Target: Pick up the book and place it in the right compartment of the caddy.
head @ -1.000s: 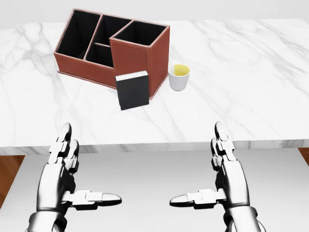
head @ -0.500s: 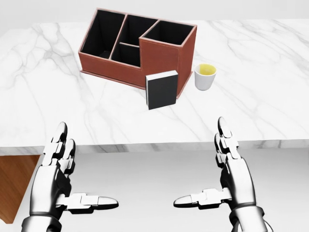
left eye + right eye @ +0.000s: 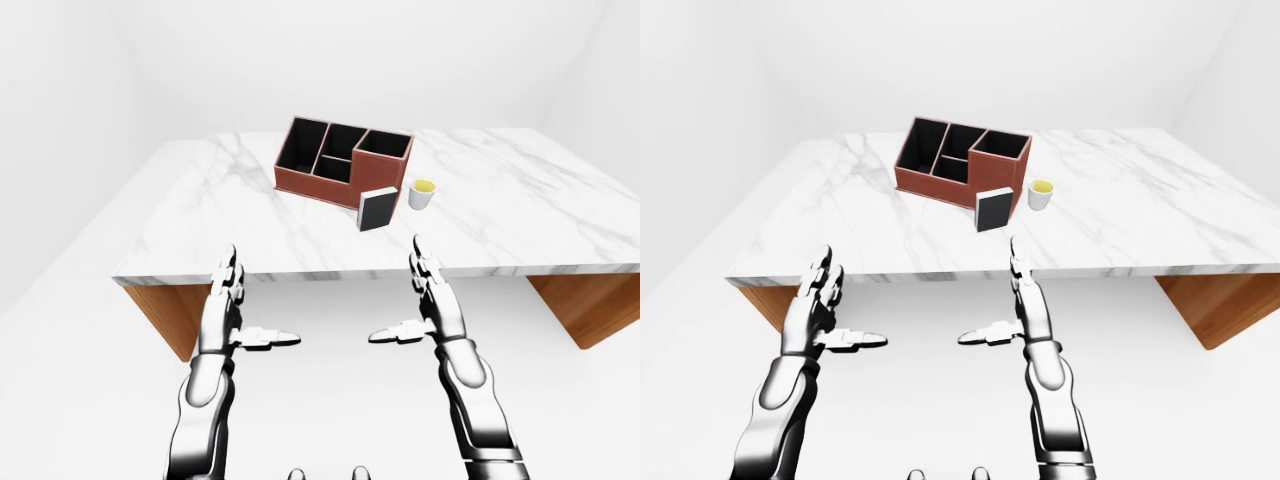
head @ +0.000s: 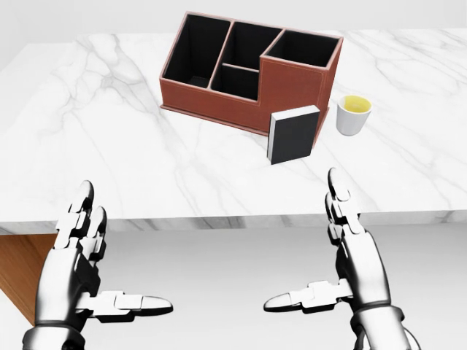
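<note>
On the marble table (image 4: 109, 146), the book (image 4: 292, 135) is standing upright against the caddy (image 4: 248, 73), its right compartment (image 4: 300, 49) sitting unfilled, while both spread-fingered hands, left (image 4: 76, 273) and right (image 4: 350, 262), are hovering empty below the table edge.

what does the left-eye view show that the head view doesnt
Only the left-eye view shows the white room walls, the whole white marble table with both wooden ends, and the forearms. The head view shows the yellow liquid inside the small white cup more clearly. Both share the brown leather caddy, the black book standing against its right compartment, and the left hand and right hand, open, short of the table edge.
</note>
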### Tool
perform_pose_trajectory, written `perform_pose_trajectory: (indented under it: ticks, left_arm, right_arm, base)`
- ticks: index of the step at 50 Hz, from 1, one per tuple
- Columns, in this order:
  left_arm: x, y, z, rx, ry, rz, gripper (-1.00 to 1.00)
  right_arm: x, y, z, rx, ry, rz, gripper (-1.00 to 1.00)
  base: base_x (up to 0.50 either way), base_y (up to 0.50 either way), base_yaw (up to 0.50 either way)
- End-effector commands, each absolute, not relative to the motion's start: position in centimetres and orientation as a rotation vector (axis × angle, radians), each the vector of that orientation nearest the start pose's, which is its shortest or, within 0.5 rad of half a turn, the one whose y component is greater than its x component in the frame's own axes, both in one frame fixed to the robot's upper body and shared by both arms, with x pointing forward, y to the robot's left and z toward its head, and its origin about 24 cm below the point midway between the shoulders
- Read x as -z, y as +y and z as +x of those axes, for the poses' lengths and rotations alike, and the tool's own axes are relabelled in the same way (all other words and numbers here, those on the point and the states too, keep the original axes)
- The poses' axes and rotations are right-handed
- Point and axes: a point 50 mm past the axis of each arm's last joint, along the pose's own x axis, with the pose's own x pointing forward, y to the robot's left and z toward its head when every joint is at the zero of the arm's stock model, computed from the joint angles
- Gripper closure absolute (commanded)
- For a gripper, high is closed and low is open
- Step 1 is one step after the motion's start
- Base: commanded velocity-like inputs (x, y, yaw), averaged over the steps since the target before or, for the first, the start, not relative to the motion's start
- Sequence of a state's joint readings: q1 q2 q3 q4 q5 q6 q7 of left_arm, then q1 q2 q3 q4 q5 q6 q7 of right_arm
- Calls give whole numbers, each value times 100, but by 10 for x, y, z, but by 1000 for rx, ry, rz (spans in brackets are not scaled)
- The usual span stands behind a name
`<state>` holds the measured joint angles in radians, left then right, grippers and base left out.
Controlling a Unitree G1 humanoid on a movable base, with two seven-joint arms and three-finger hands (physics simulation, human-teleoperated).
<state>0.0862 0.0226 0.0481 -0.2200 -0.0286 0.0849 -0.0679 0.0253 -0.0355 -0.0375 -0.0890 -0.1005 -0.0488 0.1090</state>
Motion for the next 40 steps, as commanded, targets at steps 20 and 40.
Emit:
perform_pose_trajectory:
  ticks: [20, 40]
  left_arm:
    - [-122, 166, 256, 104, -276, 139, -100]
    - [-165, 169, 253, 102, -460, 178, -100]
  right_arm:
    - [-121, -167, 279, -157, -213, -436, -100]
    - [-179, -166, 280, -200, -420, -533, -100]
  base:
    - [0, 0, 0]
    - [3, 0, 0]
